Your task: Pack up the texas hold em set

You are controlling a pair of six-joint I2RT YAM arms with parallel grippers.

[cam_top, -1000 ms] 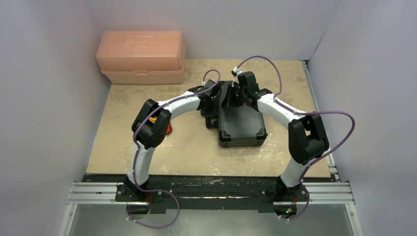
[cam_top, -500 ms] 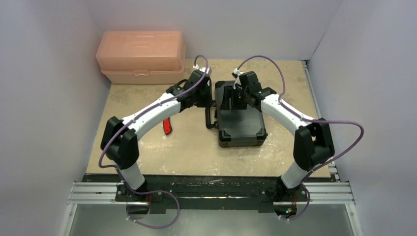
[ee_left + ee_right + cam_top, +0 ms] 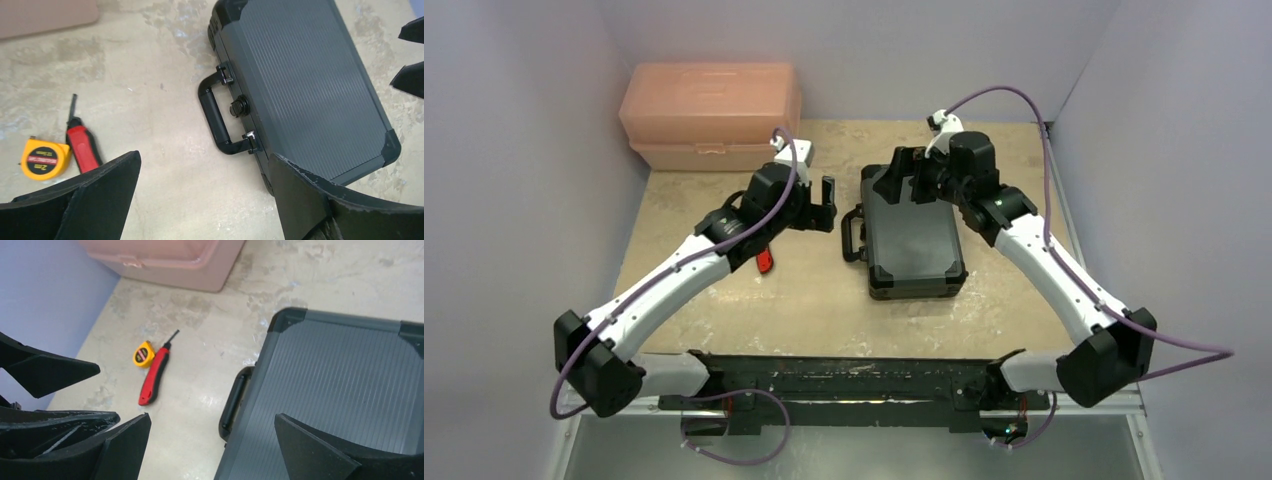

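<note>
The texas hold em set's black ribbed case (image 3: 914, 245) lies flat on the table with its lid down, its handle (image 3: 852, 235) pointing left. Chips, cards and dice are hidden. My left gripper (image 3: 826, 205) hovers open just left of the handle, nothing between its fingers. From the left wrist, the case (image 3: 310, 90), handle (image 3: 215, 117) and a latch knob (image 3: 239, 106) show beyond the open gripper (image 3: 205, 165). My right gripper (image 3: 907, 178) hangs open above the case's far left corner. The right wrist view shows the case lid (image 3: 345, 375) and handle (image 3: 234, 400) below the empty gripper (image 3: 212, 420).
A large peach plastic box (image 3: 712, 115) stands at the back left by the wall. A red screwdriver and a yellow tape measure (image 3: 44, 159) lie left of the case, under my left arm. Walls close in on three sides.
Both grippers went from shut to wide open and drew away from the case. The left arm swung left off the handle side; the right arm rose and pulled back to the right.
</note>
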